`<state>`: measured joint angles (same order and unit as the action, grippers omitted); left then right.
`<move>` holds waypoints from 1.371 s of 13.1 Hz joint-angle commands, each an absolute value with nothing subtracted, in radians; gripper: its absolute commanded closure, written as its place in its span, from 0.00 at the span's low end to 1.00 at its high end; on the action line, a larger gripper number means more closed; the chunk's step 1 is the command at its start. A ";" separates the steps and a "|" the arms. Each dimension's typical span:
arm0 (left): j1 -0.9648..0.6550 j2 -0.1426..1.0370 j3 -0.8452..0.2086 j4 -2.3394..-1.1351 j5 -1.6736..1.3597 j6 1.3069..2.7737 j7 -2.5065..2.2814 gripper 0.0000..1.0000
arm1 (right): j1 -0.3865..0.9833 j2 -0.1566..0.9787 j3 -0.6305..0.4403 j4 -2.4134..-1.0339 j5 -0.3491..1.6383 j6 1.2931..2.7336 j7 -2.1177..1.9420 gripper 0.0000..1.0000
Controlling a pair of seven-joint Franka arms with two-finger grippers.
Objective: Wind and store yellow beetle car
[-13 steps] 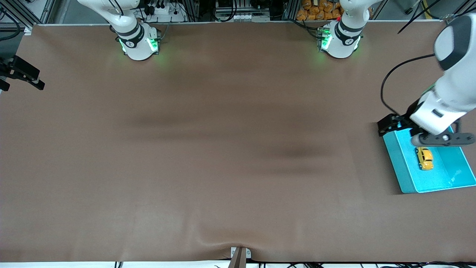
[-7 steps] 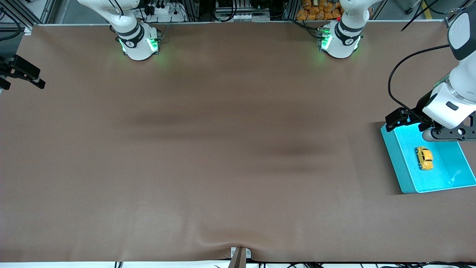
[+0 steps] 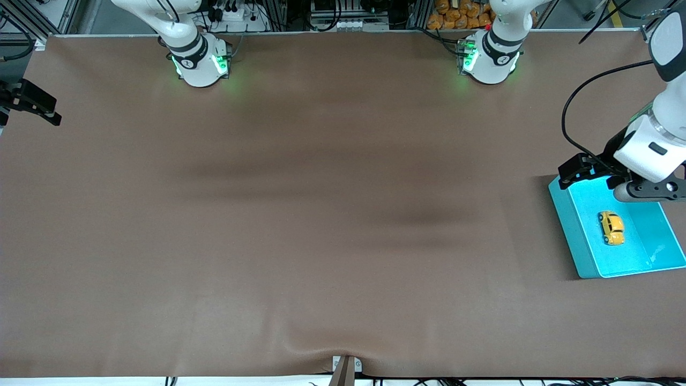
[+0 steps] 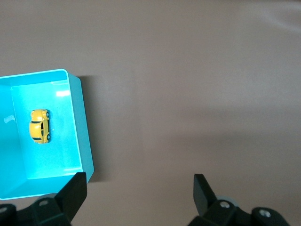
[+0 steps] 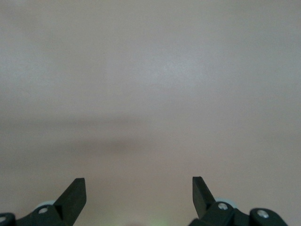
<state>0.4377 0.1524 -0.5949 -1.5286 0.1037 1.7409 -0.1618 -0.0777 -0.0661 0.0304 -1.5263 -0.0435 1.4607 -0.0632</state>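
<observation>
The yellow beetle car lies on the floor of the turquoise bin at the left arm's end of the table. It also shows in the left wrist view, inside the bin. My left gripper hangs open and empty in the air over the bin's end that lies farther from the front camera. In its wrist view the left gripper frames bare table beside the bin's corner. My right gripper waits at the right arm's end of the table, and in its own wrist view it is open and empty over bare table.
The brown table mat covers the table. A small bracket sits at the mat's edge nearest the front camera. The bin stands close to the table's edge at the left arm's end.
My left gripper has risen almost straight up over the bin's end nearer the robots' bases. The car stays in the bin. The right arm barely moved.
</observation>
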 commanded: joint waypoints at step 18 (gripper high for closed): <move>0.173 0.049 -0.268 -1.520 0.106 1.569 -0.080 0.00 | -0.061 -0.063 0.026 -1.513 -0.029 1.456 -0.040 0.00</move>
